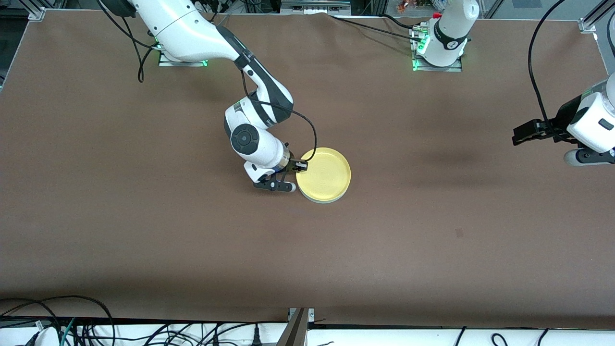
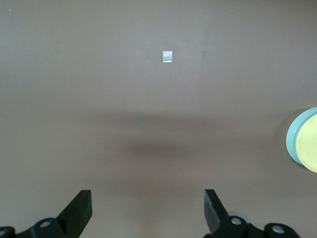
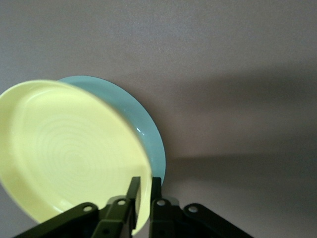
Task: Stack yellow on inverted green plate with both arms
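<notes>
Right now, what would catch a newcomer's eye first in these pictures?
The yellow plate stands out mid-table, lying on the green plate, whose rim peeks out beneath it. The right gripper has its jaws shut on the yellow plate's rim. The left gripper waits open over bare table at the left arm's end.

High front camera overlooks the table (image 1: pixel 144 240); both wrist cameras look down, sharing the yellow plate (image 3: pixel 64 148)

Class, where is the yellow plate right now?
The yellow plate sits mid-table on the green plate, its rim pinched by the right claw; the left claw waits.
</notes>
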Motion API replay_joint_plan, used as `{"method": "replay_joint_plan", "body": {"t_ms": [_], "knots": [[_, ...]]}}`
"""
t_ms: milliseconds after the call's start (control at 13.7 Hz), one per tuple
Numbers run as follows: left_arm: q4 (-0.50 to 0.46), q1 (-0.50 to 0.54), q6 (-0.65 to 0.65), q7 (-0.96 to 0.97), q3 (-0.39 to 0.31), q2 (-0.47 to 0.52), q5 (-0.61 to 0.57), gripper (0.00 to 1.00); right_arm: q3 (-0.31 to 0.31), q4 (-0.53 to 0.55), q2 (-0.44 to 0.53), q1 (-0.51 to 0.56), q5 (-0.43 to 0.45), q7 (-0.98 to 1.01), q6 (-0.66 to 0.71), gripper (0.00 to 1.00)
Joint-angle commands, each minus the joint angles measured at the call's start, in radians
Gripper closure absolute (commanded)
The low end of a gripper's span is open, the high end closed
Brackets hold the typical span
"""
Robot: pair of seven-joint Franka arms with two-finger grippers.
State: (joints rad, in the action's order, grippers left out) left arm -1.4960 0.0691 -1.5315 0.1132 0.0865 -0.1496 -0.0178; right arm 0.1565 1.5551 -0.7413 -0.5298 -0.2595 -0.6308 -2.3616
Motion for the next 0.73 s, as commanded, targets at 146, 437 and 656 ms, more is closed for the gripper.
{"method": "replay_joint_plan", "body": {"t_ms": [146,437,656], "knots": [[0.013,0.001,0.005,0.005,-0.001,0.001,0.021,0.00,-0.002,0.008,0.022,0.005,-0.006,-0.010,-0.004,0.00],[0.016,0.001,0.005,0.005,-0.001,-0.007,0.019,0.00,-0.104,0.008,0.135,0.014,-0.001,0.008,0.108,0.00],[0.017,0.001,0.005,0.006,0.001,-0.007,0.021,0.00,-0.224,0.008,0.218,0.016,-0.006,0.038,0.168,0.00]]}}
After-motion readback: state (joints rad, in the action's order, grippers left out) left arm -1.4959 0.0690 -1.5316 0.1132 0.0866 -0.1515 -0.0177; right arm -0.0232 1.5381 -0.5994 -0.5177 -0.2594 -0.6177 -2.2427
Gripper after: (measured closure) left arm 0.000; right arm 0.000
